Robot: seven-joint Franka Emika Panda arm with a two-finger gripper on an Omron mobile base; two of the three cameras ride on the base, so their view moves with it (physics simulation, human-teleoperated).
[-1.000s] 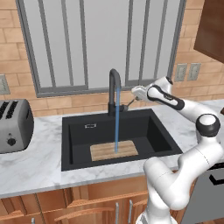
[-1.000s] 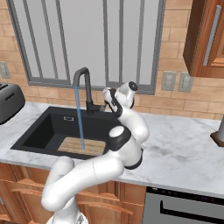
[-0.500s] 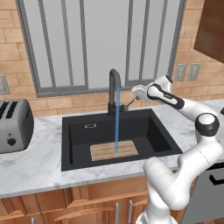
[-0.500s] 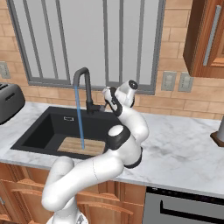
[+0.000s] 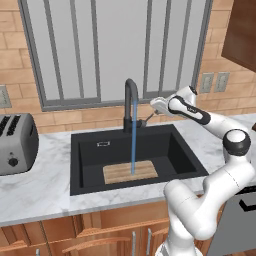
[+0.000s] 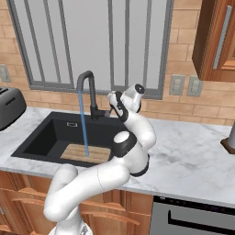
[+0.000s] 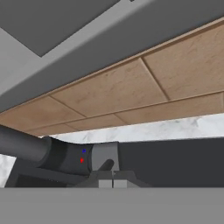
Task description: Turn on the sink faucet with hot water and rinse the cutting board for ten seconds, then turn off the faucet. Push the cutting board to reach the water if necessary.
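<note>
Currently mid-rinse: faucet is on, and shutting it off is what's left. Left to right in the left base view: toaster (image 5: 15, 142) sits on the counter (image 5: 45, 185) well clear of the sink (image 5: 85, 180); the cutting board (image 5: 130, 172) lies flat on the basin floor, toward the front and roughly centred; the water (image 5: 133, 135) drops as a thin blue stream from the sink faucet (image 5: 130, 102) spout straight onto the board, so no push looks needed. Right of the faucet base is the small grey lever (image 5: 148, 118), with the tool (image 5: 155, 106) at it or just beside it; contact can't be confirmed from the base views. Tool's jaws are shut, nothing held. Hand view looks along the closed fingertips (image 7: 105, 183) at the faucet's dark body and the lever stub (image 7: 105, 164), which sits just above the fingertips, so it's well placed to nudge the lever back. Can't tell from the pictures whether hot is selected or how much of the ten seconds is used. Versus the earlier frames: no visible change. Stream, board and arm pose match, so it reads as holding position while the rinse runs.
</note>
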